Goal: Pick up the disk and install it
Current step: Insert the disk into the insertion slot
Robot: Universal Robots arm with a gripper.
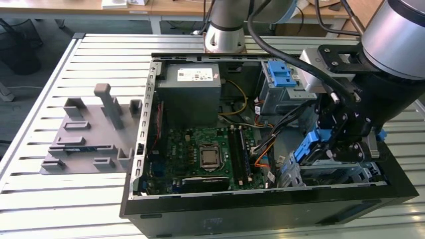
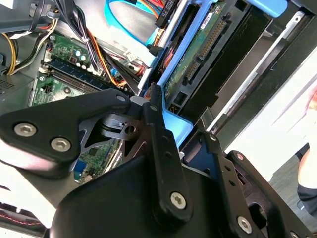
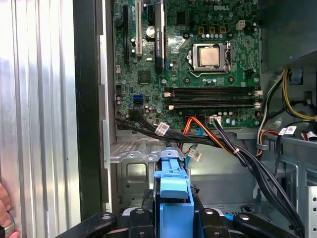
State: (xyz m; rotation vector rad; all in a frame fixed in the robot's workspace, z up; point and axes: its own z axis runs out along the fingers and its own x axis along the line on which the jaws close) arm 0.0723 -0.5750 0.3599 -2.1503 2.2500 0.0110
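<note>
My pincer (image 3: 173,212) is clamped on the disk (image 1: 309,148) by its blue bracket, at about four o'clock of the case (image 1: 252,209) in the exterior view, just above the metal bay (image 3: 132,171). I judge this the install step. Seating it calls for staying square to the bay and clear of the cables (image 3: 218,142) beyond.

End effector: black metal end effector (image 2: 182,119), fingers (image 2: 158,131) clamped on a blue plastic bracket (image 2: 176,128).
Held item: flat rectangular disk (image 2: 198,54), green circuit-board face showing, standing on edge.
Behind: green motherboard (image 2: 62,54), orange wires (image 2: 95,47) crossing it.
</note>
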